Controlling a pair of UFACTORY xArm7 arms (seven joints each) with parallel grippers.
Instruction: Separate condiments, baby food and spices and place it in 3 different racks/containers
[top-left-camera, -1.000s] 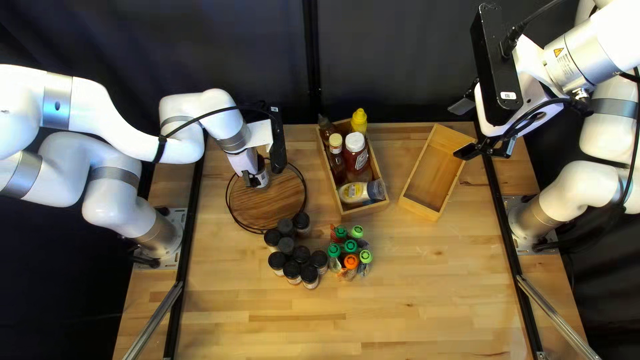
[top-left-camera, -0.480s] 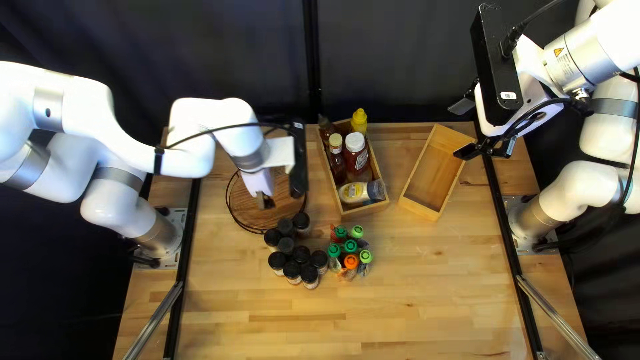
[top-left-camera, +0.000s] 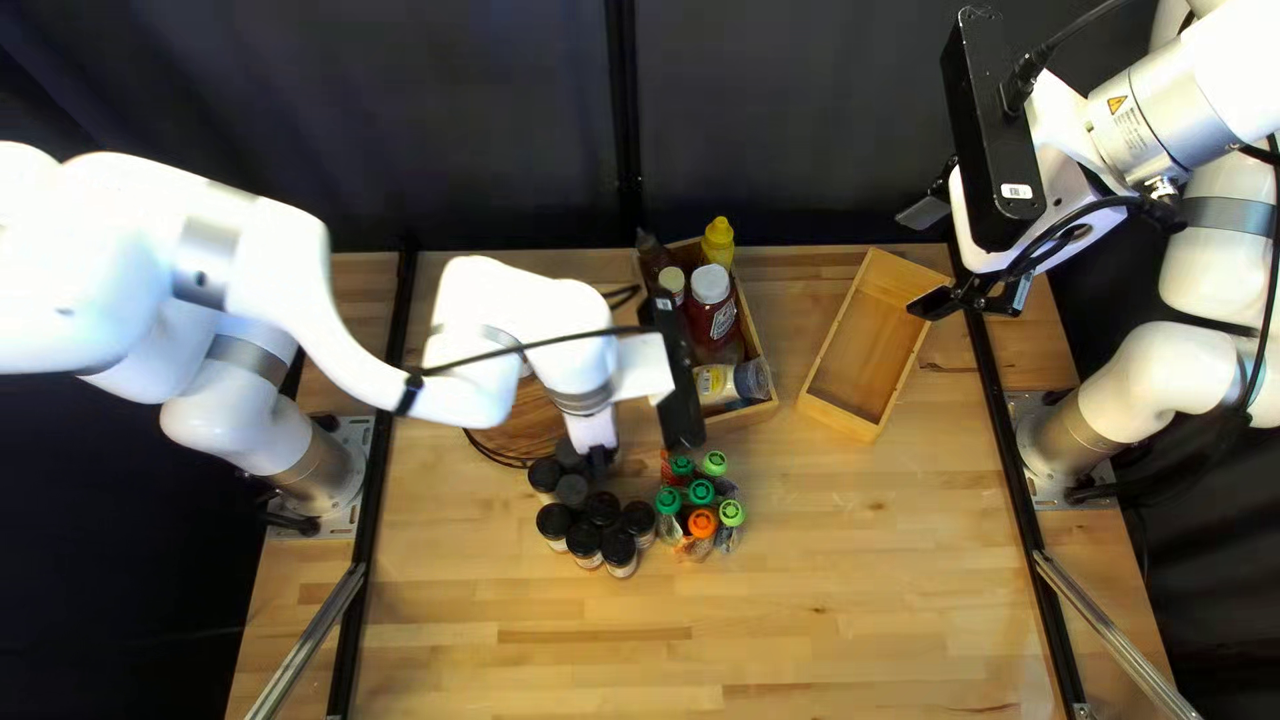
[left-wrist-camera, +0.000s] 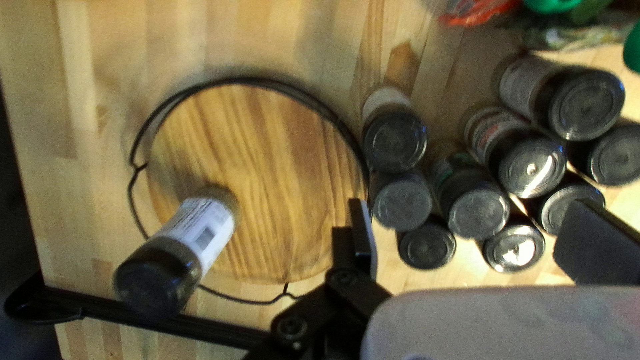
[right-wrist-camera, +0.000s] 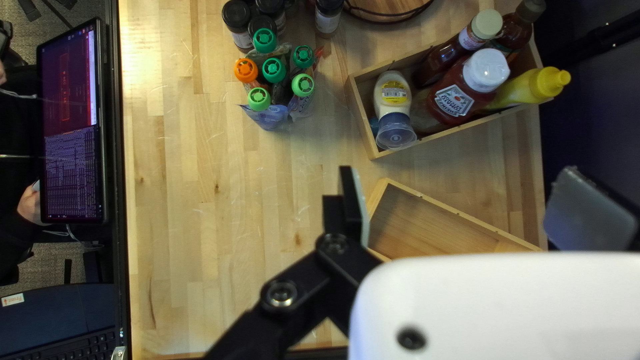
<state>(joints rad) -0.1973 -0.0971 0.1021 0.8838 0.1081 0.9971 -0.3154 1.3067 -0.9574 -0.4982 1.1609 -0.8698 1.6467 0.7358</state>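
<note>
Spices, operator: your black-capped jars [top-left-camera: 584, 539] stand in a close group on the table [top-left-camera: 800, 600], just beside the round wooden board [left-wrist-camera: 267, 153]. One jar [left-wrist-camera: 177, 250] with a pale label stands upright on that board, within the black wire rack [left-wrist-camera: 247, 81].

Your left gripper [top-left-camera: 596, 460] is found over the end of the jar group nearest the board. Its own wrist view records the fingers standing wide, with nothing pinched between them; several black caps show below the gap.

Your right gripper [top-left-camera: 927, 258] hangs near the second wooden box [top-left-camera: 830, 411], at the right of the top left view. Its fingers also stand well apart, with nothing held. Your right wrist view shows part of that box beneath the gap.

Baby food is located as six capped pouches [top-left-camera: 702, 523], three green, two lime and one orange, grouped upright next to the jars.

Condiments are contained in the first wooden box [top-left-camera: 742, 416]: you will note a yellow bottle [top-left-camera: 719, 242], a white-capped red bottle [top-left-camera: 711, 284], two dark bottles [right-wrist-camera: 439, 61] and a pale squeeze bottle [right-wrist-camera: 393, 100].

Beyond the table, a person's hand [right-wrist-camera: 29, 203] is beside a screen [right-wrist-camera: 73, 127].
</note>
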